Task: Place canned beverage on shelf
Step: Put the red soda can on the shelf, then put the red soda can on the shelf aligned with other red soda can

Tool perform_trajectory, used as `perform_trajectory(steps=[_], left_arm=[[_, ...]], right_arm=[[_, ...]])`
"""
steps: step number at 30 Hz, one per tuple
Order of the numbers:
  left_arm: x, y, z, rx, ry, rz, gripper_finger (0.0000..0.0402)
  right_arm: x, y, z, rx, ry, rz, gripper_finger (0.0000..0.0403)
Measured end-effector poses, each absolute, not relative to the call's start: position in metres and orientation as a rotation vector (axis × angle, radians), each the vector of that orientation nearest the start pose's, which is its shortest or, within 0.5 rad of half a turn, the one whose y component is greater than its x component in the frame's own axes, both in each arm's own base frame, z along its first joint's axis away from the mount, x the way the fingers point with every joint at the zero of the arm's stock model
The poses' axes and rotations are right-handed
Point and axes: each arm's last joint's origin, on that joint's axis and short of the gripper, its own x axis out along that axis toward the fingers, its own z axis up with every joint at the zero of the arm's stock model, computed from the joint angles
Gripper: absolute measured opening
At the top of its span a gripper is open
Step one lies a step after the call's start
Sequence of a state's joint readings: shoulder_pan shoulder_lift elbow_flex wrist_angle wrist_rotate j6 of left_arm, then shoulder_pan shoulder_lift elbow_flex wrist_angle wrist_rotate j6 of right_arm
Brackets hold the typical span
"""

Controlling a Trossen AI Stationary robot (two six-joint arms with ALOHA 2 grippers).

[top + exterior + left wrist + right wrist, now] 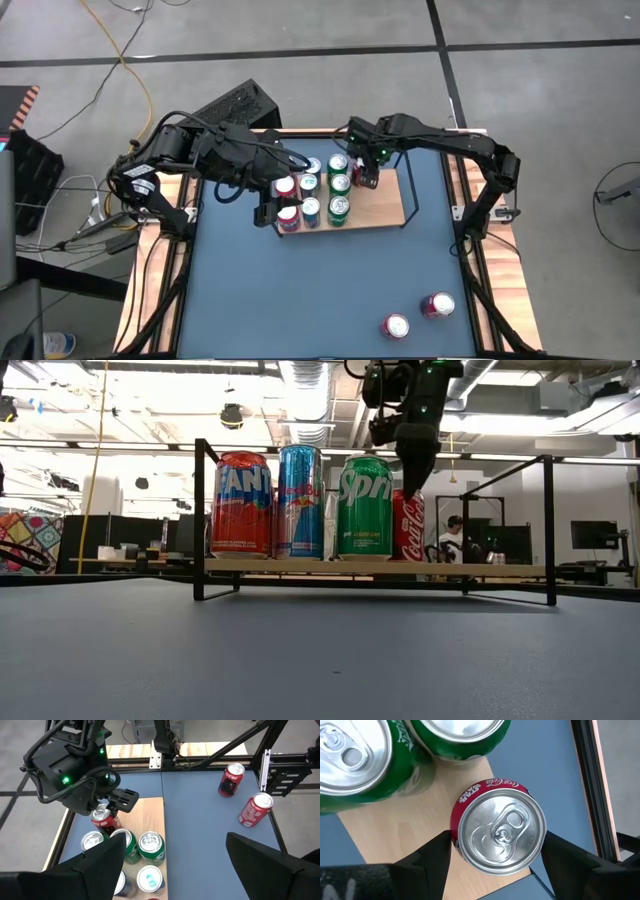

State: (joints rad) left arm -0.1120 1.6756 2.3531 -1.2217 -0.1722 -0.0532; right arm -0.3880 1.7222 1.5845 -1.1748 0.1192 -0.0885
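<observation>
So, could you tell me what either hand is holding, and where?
The right hand grips the red Coca-Cola can by its sides near the top; the left hand holds nothing.

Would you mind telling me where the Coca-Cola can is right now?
The Coca-Cola can stands upright on the shelf, just right of the Sprite can in the low view, between the right gripper fingers.

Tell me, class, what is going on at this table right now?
The right gripper is closed around a red Coca-Cola can standing upright on the low light-wood shelf with black wire end frames, beside green Sprite cans. The left gripper hovers open above the shelf's other end, holding nothing. An orange Fanta can and a blue Red Bull can already stand there. Two more red cans wait on the dark-blue tabletop.
</observation>
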Motion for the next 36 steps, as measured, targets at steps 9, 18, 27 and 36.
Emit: perform_trajectory(steps=[9,18,27,36], left_arm=[[0.282,-0.027,0.517,0.032,0.537,0.071,0.0329],[0.282,-0.027,0.517,0.032,0.537,0.071,0.0329],[0.282,-0.027,0.517,0.032,0.537,0.071,0.0329],[0.282,-0.027,0.517,0.055,0.536,0.073,0.0329]], right_arm=[[0.309,-0.130,0.297,0.163,1.316,-0.413,0.0276],[0.307,-0.128,0.294,0.199,1.344,-0.387,0.0313],[0.307,-0.128,0.295,0.220,1.334,-0.382,0.0349],[0.290,-0.120,0.344,0.181,1.212,-0.386,0.0346]])
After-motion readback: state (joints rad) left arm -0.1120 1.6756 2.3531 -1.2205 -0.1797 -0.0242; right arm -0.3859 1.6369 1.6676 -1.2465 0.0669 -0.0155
